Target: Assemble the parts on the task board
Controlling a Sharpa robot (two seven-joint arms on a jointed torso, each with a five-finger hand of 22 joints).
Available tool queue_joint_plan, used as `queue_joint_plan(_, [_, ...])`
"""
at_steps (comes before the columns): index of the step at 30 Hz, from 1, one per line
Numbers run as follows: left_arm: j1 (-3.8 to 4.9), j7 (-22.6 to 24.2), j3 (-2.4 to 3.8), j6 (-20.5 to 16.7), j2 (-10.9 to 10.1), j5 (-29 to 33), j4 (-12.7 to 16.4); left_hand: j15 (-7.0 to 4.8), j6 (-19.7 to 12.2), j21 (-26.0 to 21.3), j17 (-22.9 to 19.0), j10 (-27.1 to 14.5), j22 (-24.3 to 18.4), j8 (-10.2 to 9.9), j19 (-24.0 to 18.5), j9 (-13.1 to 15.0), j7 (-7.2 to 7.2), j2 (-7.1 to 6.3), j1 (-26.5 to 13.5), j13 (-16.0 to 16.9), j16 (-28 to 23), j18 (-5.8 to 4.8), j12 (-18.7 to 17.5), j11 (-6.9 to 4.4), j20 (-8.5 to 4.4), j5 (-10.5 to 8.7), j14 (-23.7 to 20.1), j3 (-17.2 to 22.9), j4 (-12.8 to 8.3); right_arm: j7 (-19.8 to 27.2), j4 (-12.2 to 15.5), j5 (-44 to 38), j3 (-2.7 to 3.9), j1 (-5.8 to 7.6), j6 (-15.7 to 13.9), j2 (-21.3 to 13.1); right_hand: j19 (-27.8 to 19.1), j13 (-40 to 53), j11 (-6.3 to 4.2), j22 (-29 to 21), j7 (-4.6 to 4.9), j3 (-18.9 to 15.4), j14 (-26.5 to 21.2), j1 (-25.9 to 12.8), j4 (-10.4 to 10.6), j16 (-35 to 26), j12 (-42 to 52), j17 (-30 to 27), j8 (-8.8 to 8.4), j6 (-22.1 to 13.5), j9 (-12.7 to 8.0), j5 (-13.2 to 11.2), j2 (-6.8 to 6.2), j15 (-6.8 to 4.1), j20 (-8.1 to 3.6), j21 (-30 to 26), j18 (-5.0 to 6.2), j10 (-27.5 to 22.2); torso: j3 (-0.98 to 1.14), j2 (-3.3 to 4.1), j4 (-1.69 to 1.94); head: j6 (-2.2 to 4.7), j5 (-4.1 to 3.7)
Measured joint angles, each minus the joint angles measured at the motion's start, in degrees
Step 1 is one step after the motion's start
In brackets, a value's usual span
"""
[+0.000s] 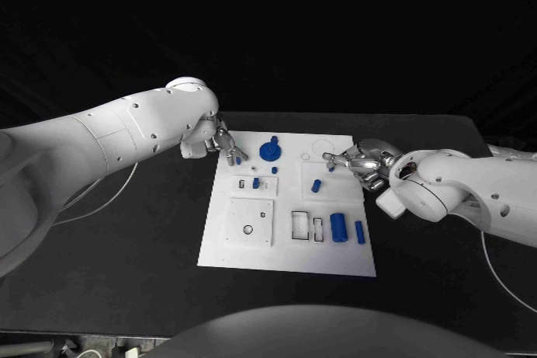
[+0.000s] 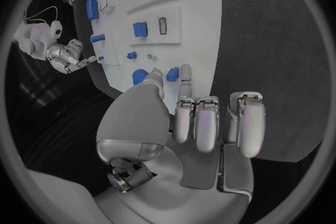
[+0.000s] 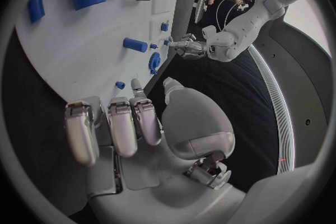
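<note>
— What does the robot work on?
— A black table [image 1: 112,257] in a dark room; the white board [image 1: 289,241] lies in the middle of the frame, long side running away from the robot.

— Where are the blue parts?
— A gear-shaped part [image 1: 270,151] sits near the board's upper edge. A small block [image 1: 256,183] stands left of centre, a short peg [image 1: 317,185] right of centre, and a thick cylinder [image 1: 338,225] with a thin bar [image 1: 360,232] lies at the lower right.

— And the hands?
— The left hand [image 1: 220,146] is at the board's upper left corner. Its wrist view has two fingertips [image 2: 185,71] reaching toward a small blue piece [image 2: 172,74], the rest curled; whether it grips cannot be told. The right hand [image 1: 356,163] hovers at the upper right edge, thumb and index finger extended, the other fingers [image 3: 138,86] curled in, nothing visibly held.
</note>
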Motion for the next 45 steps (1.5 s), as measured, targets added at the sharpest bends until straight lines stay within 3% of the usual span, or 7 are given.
queue_joint_plan(22, [-0.02, 1.9, 0.02, -0.2, 1.0, -1.0, -1.4, 0.00, 0.2, 0.0, 0.0, 0.0, 0.0, -0.2, 0.0, 0.1, -0.21, 0.55, 0.5, 0.0, 0.0, 0.00, 0.0, 0.00, 0.00, 0.21, 0.0, 0.6, 0.0, -0.1, -0.1, 0.0, 0.00, 0.00, 0.0, 0.1, 0.0, 0.0, 0.00, 0.0, 0.00, 0.0, 0.0, 0.0, 0.0, 0.0, 0.0, 0.0, 0.00, 0.0, 0.0, 0.0, 0.00, 0.00, 0.00, 0.0, 0.00, 0.0, 0.01, -0.05, -0.04, -0.01, -0.17])
queue_joint_plan(45, [-0.02, 1.9, 0.02, -0.3, 1.5, -1.3, -2.0, 0.00, 0.2, 0.0, 0.0, 0.0, 0.0, -0.7, 0.0, 0.2, -0.20, 0.91, 5.4, 0.0, 0.0, 0.00, 0.0, 0.00, 0.00, 0.21, 0.0, 4.6, -0.2, -0.3, -0.1, 0.0, 0.00, 0.00, 0.1, 0.2, 0.0, 0.0, 0.00, 0.0, 0.00, -0.4, 0.0, 0.2, 0.1, 0.0, 0.0, 0.0, 0.00, 0.0, 0.0, 0.0, 0.23, 0.00, 0.00, 0.0, 0.00, 0.0, -0.02, -0.04, -0.01, -0.01, -0.26])
